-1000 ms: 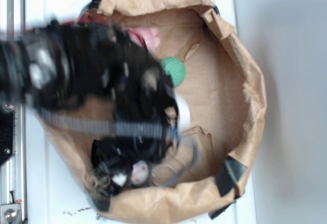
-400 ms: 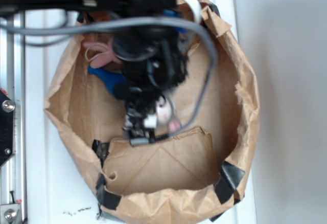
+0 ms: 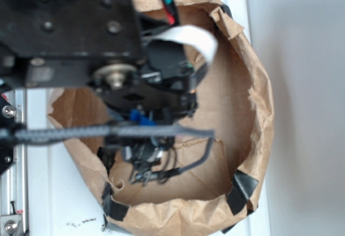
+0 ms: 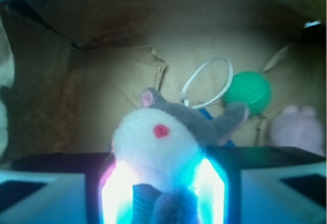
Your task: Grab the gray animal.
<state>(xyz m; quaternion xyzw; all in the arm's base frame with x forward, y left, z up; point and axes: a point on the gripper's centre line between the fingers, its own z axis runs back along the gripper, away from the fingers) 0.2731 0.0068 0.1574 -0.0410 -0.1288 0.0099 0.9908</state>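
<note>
In the wrist view the gray animal (image 4: 168, 137) fills the middle: a pale round face with a red dot, a dark-gray body, a small pink-lined ear and a stubby limb. My gripper (image 4: 163, 180) is shut on the animal, whose lower body is pressed between the two glowing pads (image 4: 118, 188). The animal hangs above the brown paper bag's floor (image 4: 117, 96). In the exterior view the gripper (image 3: 145, 166) hangs below the big black arm over the bag's lower-left flap. There the toy is hidden among the dark parts and cables.
A green ball (image 4: 249, 92), a pink plush (image 4: 299, 127) and a silver cord loop (image 4: 207, 83) lie on the bag floor beyond the toy. The crumpled bag rim (image 3: 261, 112), patched with black tape (image 3: 243, 187), rings the space. A metal rail (image 3: 11, 166) runs down the left.
The arm has come up toward the camera and now blocks the bag's upper left. The gripper has moved from the bag's middle to its lower left, still holding the toy.
</note>
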